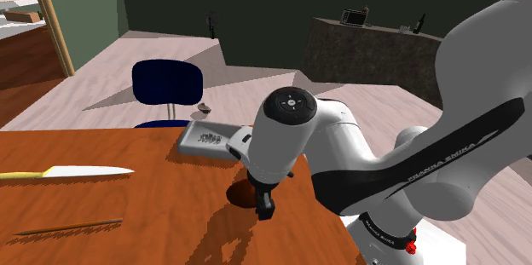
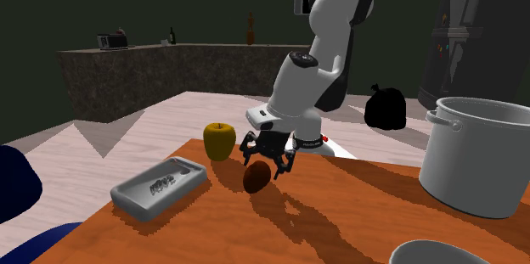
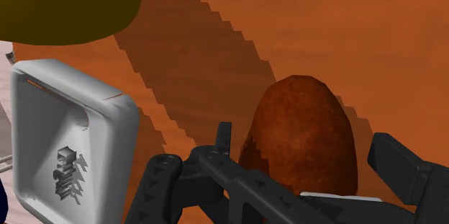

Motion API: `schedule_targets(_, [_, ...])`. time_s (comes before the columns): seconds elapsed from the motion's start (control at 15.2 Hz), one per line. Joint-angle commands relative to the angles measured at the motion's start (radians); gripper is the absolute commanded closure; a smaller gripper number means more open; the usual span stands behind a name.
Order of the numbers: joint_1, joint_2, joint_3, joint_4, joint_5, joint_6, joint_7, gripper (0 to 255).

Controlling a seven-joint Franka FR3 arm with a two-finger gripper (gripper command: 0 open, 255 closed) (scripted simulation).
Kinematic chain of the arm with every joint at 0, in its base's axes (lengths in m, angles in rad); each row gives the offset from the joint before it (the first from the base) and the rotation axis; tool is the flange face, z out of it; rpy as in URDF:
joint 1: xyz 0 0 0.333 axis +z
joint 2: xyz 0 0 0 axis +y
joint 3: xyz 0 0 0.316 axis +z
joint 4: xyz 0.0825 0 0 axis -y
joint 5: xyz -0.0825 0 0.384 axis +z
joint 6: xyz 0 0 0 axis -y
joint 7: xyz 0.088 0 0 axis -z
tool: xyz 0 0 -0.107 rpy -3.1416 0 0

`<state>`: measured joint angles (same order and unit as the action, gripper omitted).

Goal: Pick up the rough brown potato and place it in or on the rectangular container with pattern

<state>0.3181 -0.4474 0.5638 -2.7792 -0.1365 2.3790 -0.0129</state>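
Note:
The brown potato (image 2: 256,178) stands on end on the wooden table (image 2: 365,211), a short way from the grey rectangular container (image 2: 160,188) with a raised pattern on its floor. My gripper (image 2: 267,160) is lowered over the potato and open. In the wrist view the potato (image 3: 302,132) sits between the two black fingers (image 3: 224,142), with a small gap on each side. The container (image 3: 72,143) lies beside the gripper, and in the shoulder view the container (image 1: 209,140) is just beyond the gripper (image 1: 265,207).
A yellow apple (image 2: 219,140) stands close behind the potato and container. A large grey pot (image 2: 476,154) is at the second exterior view's right. A knife (image 1: 68,172) and a thin stick (image 1: 68,227) lie at the shoulder view's left. A blue chair (image 1: 166,80) is past the table edge.

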Motion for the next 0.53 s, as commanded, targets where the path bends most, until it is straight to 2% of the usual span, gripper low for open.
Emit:
schedule_targets(0.0, [-0.001,0.002,0.001,-0.001,-0.002,0.004,0.002,0])
schedule_targets(0.33, [-0.001,0.002,0.001,-0.001,-0.002,0.004,0.001,0])
schedule_targets(0.4, [-0.001,0.002,0.001,-0.001,-0.002,0.004,0.001,255])
schedule_targets(0.46, [-0.001,0.002,0.001,-0.001,-0.002,0.004,0.001,255])
